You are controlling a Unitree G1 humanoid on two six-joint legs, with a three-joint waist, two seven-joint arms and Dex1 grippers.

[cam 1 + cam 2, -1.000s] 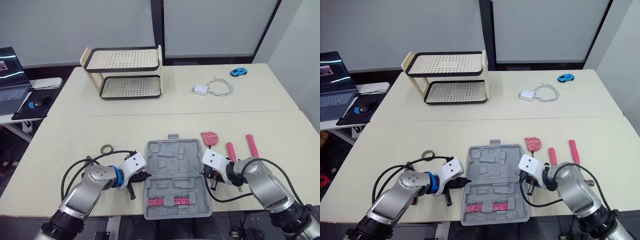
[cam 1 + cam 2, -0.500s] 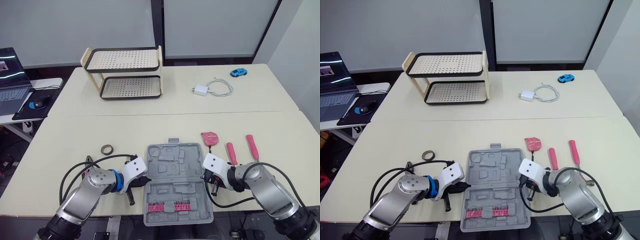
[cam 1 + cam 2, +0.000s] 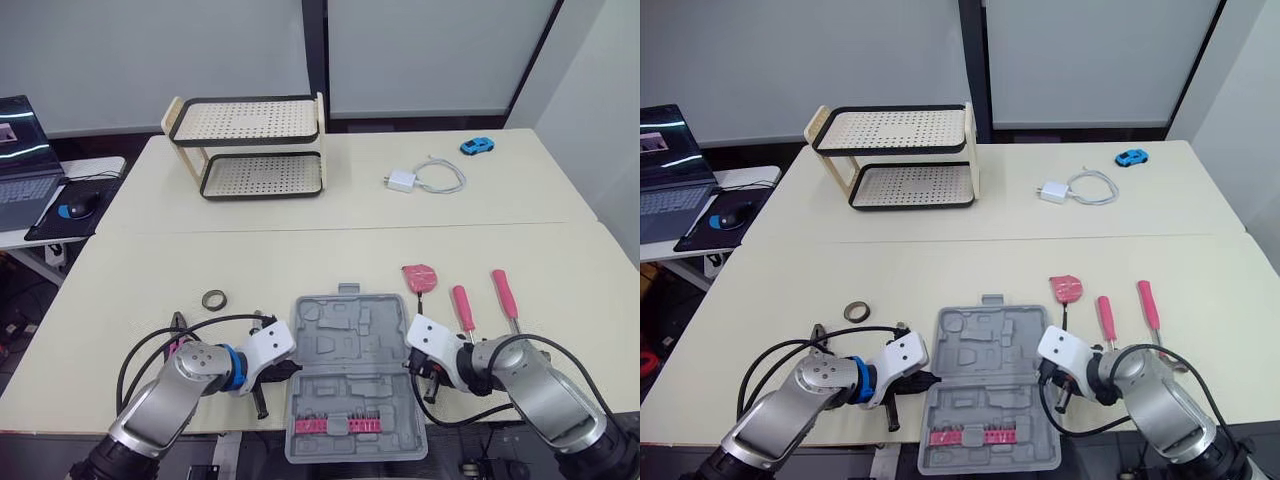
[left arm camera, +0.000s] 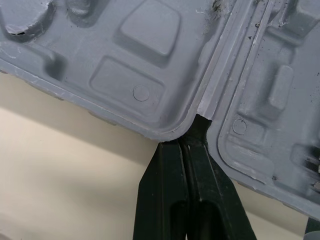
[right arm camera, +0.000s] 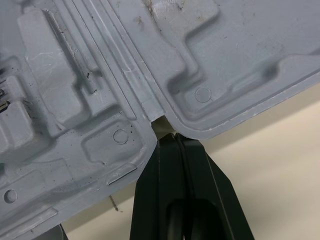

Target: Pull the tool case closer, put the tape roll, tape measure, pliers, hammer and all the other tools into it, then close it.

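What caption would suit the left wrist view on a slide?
Left gripper, shut, at the hinge notch of the open grey tool case on the beige table.

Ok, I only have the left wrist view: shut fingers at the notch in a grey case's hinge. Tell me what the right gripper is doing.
Observer: The right gripper is shut too, its tips at the hinge notch on the opposite side of the open tool case.
Operator: Name what lies out on that side.
Observer: A red tape measure and two red-handled tools lie on the table beside the case, not in it.
Operator: Now my side.
Observer: The tape roll lies on the table, apart from the case.
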